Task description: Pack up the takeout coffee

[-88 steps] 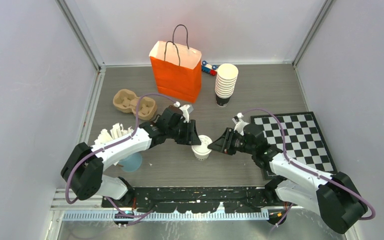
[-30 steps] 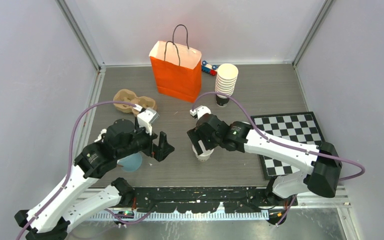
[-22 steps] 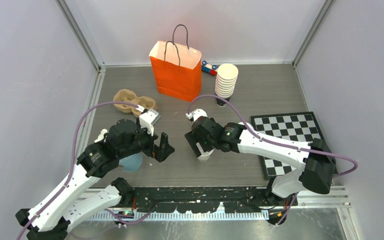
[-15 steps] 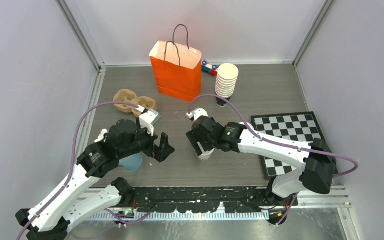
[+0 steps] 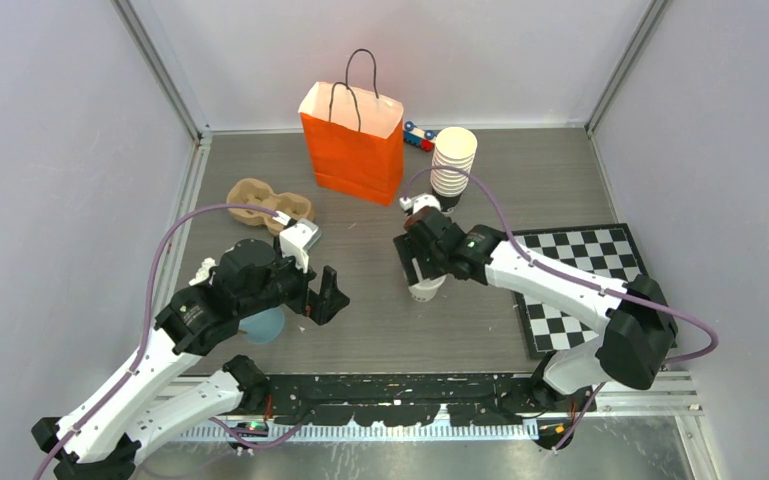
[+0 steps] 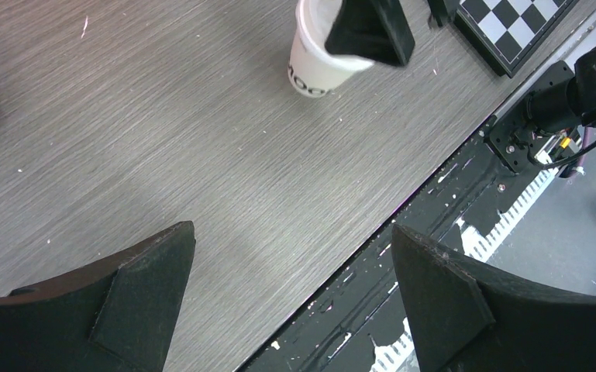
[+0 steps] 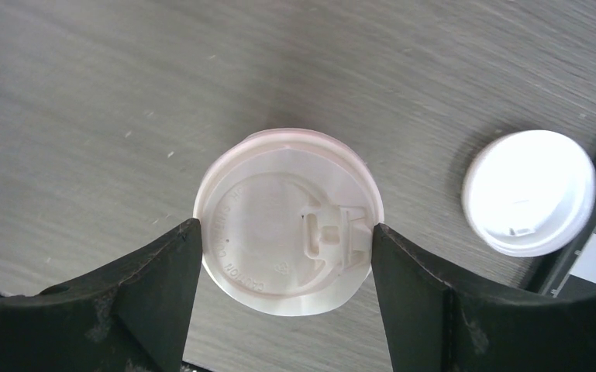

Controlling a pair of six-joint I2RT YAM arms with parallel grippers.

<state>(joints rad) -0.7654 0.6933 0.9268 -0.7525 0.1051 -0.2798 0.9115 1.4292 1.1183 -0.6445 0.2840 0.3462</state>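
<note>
The takeout coffee (image 7: 287, 221) is a small white paper cup with a round white lid, held up over mid-table (image 5: 425, 290). My right gripper (image 5: 422, 262) reaches down over it, and both fingers (image 7: 167, 271) press against the lid's rim, so it is shut on the cup. In the left wrist view the cup (image 6: 315, 66) sits at the top, partly covered by a right finger. My left gripper (image 5: 322, 298) hangs open and empty over the table's near edge (image 6: 294, 232), left of the cup. The orange bag (image 5: 353, 140) stands open at the back.
A loose white lid (image 7: 528, 191) lies beside the cup by the chessboard (image 5: 590, 280). A tall stack of lidless cups (image 5: 452, 165) and a toy car (image 5: 418, 135) stand right of the bag. A cardboard cup carrier (image 5: 265, 205) and a blue cup (image 5: 263, 325) are on the left.
The right gripper has narrowed onto the cup and carried it a little right and toward the back. The left arm has risen and moved left.
</note>
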